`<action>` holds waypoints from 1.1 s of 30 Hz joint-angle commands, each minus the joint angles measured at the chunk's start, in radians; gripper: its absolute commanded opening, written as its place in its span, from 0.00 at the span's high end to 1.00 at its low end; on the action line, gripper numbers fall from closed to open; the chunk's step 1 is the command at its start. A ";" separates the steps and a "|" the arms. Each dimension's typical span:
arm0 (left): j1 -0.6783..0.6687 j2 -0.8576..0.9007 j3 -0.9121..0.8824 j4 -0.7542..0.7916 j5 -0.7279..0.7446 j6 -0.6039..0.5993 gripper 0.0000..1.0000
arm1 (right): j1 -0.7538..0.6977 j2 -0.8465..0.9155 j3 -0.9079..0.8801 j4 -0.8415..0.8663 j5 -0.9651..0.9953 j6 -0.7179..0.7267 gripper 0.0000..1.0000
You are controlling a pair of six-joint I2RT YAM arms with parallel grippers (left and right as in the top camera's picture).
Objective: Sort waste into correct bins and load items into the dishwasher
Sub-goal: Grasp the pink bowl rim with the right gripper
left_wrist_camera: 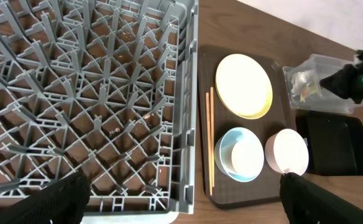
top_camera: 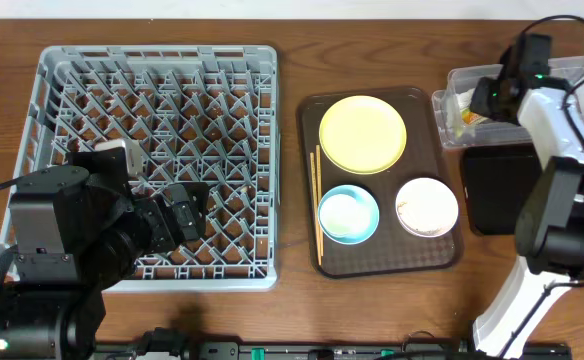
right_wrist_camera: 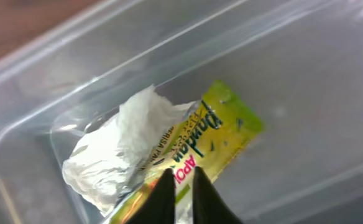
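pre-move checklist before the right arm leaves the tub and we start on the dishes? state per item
1. Wrapper inside the clear tub: ok.
2. Napkin in the same tub: ok.
3. Right gripper free of the wrapper: cannot tell; its fingers are nearly together directly over it.
4. Left gripper open and empty: ok, above the dish rack.
5. Yellow plate, blue bowl, white bowl and chopsticks on the brown tray, none loaded yet: ok.
6. Rack slots free of dishes: ok.
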 commanded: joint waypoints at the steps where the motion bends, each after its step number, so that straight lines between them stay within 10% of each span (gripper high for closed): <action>1: 0.002 0.000 0.008 -0.003 -0.010 -0.005 0.02 | -0.017 -0.139 0.006 -0.006 -0.111 -0.035 0.77; 10: 0.002 0.000 0.008 -0.003 -0.010 -0.005 0.02 | 0.029 -0.499 0.006 -0.268 -0.435 -0.138 0.62; 20: 0.002 0.000 0.008 -0.003 -0.010 -0.005 0.02 | 0.225 -0.645 -0.040 -0.856 -0.290 -0.134 0.54; 33: 0.002 0.000 0.008 -0.003 -0.010 -0.005 0.02 | 0.384 -0.642 -0.544 -0.452 -0.140 0.024 0.63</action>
